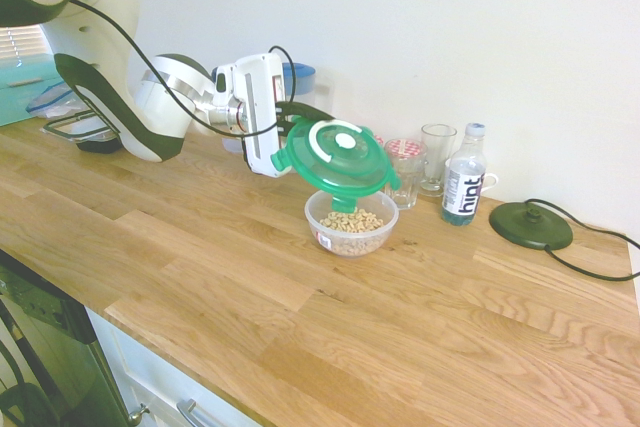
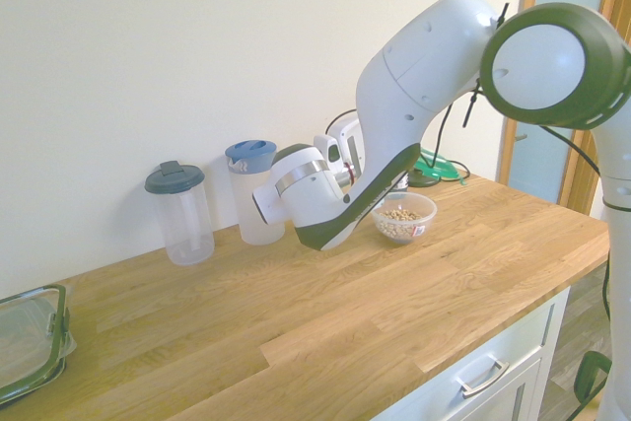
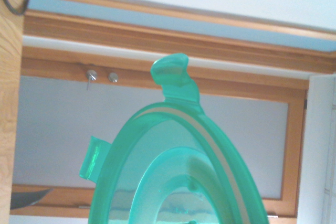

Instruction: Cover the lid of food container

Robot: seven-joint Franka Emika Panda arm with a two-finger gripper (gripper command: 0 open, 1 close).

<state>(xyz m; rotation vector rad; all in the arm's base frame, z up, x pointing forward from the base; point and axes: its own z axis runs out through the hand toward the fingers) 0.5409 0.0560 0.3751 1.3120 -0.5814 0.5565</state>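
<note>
I had the jaws (image 1: 292, 129) clamped tight on the rim of the lid (image 1: 343, 157), holding it slightly tilted just above the food container (image 1: 351, 223), one snap tab hanging down toward the bowl's near rim. The container sat on the counter (image 1: 300, 287), cereal inside, beside a glass (image 1: 403, 174) and water bottle (image 1: 463, 188).

Glasses (image 1: 405, 172) and bottle (image 1: 463, 189) crowd behind the food container (image 1: 351, 221); front countertop (image 1: 300, 317) open.

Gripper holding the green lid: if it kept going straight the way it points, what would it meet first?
Roughly level, the gripper points past the lid toward the jar and glasses. Those look first in line, though depth is unclear; the bowl sits lower.
</note>
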